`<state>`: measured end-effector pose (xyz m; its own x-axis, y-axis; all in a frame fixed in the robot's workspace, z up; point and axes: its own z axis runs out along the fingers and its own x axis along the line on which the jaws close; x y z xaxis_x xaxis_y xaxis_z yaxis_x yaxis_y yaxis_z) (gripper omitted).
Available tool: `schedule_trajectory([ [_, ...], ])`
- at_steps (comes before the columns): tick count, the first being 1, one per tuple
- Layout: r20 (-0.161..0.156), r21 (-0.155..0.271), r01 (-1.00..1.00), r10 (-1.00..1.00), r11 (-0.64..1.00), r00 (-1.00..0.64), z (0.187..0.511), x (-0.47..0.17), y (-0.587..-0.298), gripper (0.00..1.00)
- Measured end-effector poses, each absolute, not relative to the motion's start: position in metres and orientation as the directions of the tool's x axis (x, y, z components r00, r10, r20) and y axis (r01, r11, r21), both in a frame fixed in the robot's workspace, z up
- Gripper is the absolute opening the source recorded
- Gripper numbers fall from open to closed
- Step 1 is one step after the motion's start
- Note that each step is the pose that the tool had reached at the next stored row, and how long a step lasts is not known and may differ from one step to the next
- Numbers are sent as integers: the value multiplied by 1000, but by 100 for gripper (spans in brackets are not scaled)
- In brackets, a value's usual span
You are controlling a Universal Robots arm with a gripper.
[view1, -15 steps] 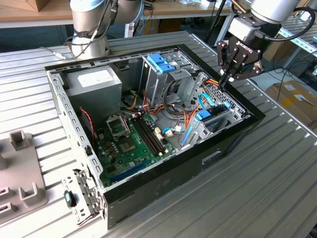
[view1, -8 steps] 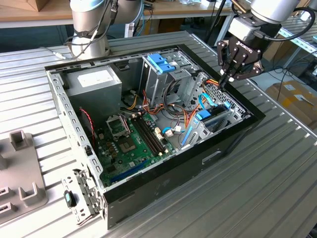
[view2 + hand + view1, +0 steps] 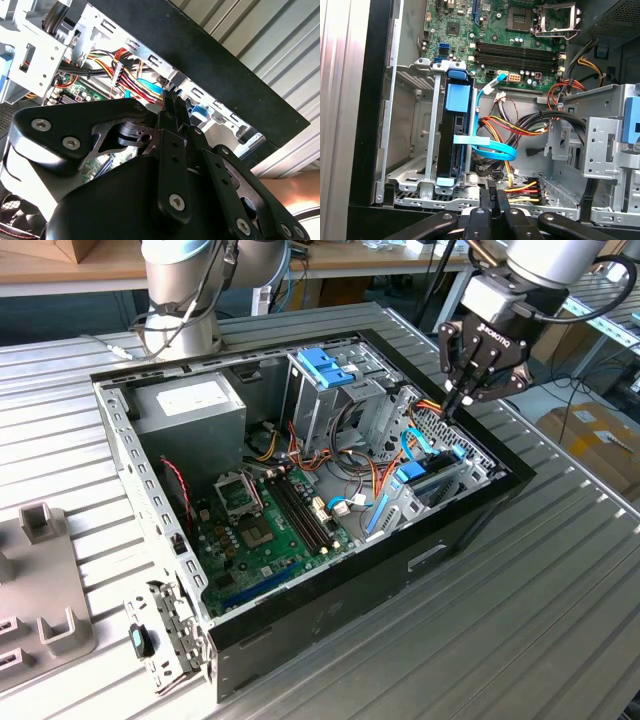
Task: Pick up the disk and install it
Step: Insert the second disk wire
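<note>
The disk (image 3: 451,135), dark with a bright blue carrier frame, stands on edge in a metal bay at the front corner of the open computer case (image 3: 470,515). In the exterior view the disk (image 3: 432,478) lies towards the exterior view's right inside the case. My gripper (image 3: 453,408) hangs just above the case's wall, beside the disk's far end and apart from it. Its fingers are shut together with nothing between them, and both wrist views show the same of the gripper (image 3: 495,194) (image 3: 172,100).
A tall metal cage with a blue bracket (image 3: 325,365) rises mid-case, a power supply (image 3: 190,405) beside it and the motherboard (image 3: 265,520) in front. Loose coloured cables (image 3: 520,127) run beside the disk bay. A metal bracket (image 3: 165,640) and grey fixtures (image 3: 40,580) lie on the table.
</note>
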<state>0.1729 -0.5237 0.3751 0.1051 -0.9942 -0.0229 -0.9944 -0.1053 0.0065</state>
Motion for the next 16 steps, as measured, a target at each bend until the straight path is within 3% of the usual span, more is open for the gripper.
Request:
schedule_trajectory([
  [16, -23, 7, -994, -994, -105, 105, 375, 173, -526, 16],
])
